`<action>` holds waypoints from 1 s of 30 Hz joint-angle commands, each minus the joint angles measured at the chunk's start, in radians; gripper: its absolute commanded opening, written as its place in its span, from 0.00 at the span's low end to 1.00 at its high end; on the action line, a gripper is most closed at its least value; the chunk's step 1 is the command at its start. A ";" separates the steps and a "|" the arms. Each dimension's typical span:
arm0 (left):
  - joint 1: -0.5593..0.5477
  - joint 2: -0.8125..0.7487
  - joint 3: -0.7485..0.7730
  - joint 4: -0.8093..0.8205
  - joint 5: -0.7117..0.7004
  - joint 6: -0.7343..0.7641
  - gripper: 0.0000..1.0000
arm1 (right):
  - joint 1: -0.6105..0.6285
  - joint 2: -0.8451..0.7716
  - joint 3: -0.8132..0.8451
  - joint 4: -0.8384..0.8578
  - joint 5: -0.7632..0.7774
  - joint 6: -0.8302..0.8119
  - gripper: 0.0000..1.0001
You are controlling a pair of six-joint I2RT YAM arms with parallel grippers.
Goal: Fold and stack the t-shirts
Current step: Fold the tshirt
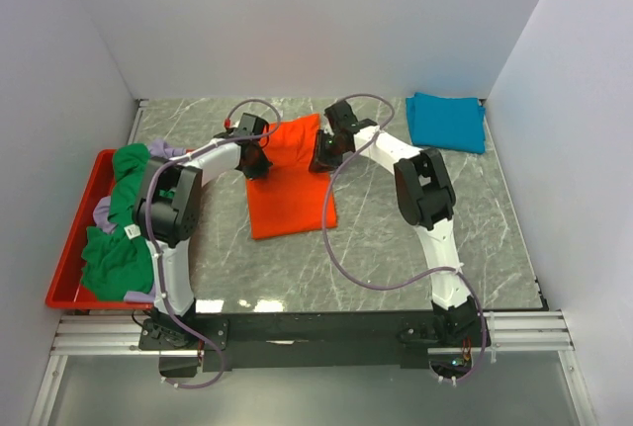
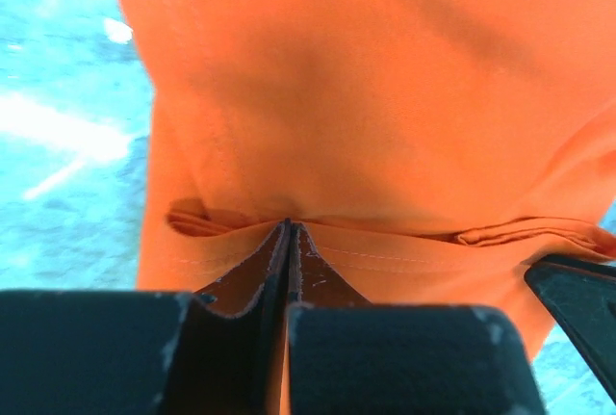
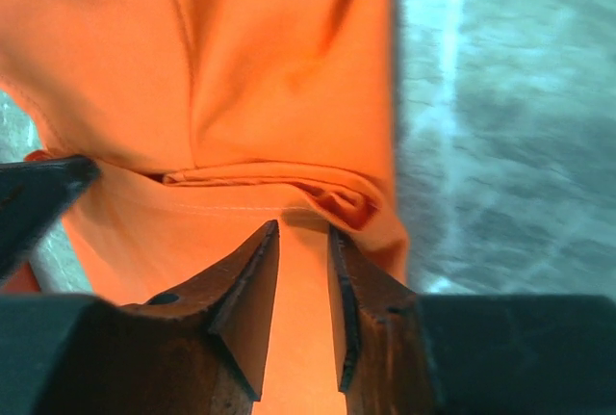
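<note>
The bright orange t-shirt [image 1: 289,184] lies partly folded in the middle of the table, its far end lying beyond both grippers. My left gripper [image 1: 252,161] is shut on the shirt's left hem; in the left wrist view its jaws [image 2: 290,227] meet on the orange cloth [image 2: 385,78]. My right gripper [image 1: 321,157] is at the shirt's right side. In the right wrist view its jaws [image 3: 303,232] stand apart over the orange cloth [image 3: 260,68], just short of a folded hem. A folded teal-blue t-shirt [image 1: 448,122] lies at the back right.
A red tray [image 1: 87,189] on the left edge holds a crumpled green t-shirt [image 1: 117,253] and a pale lavender one [image 1: 104,211]. White walls close in the marble table on three sides. Each wrist view shows the other gripper's dark finger at its edge.
</note>
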 commanded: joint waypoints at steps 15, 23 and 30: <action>0.039 -0.547 -0.379 0.071 0.070 -0.077 0.44 | -0.064 -0.527 -0.603 0.218 -0.029 0.090 0.44; 0.020 -0.771 -0.694 0.164 0.113 -0.118 0.45 | -0.044 -0.645 -0.916 0.362 -0.054 0.107 0.48; -0.013 -0.799 -0.855 0.285 0.174 -0.158 0.46 | -0.013 -0.651 -0.987 0.428 -0.028 0.138 0.50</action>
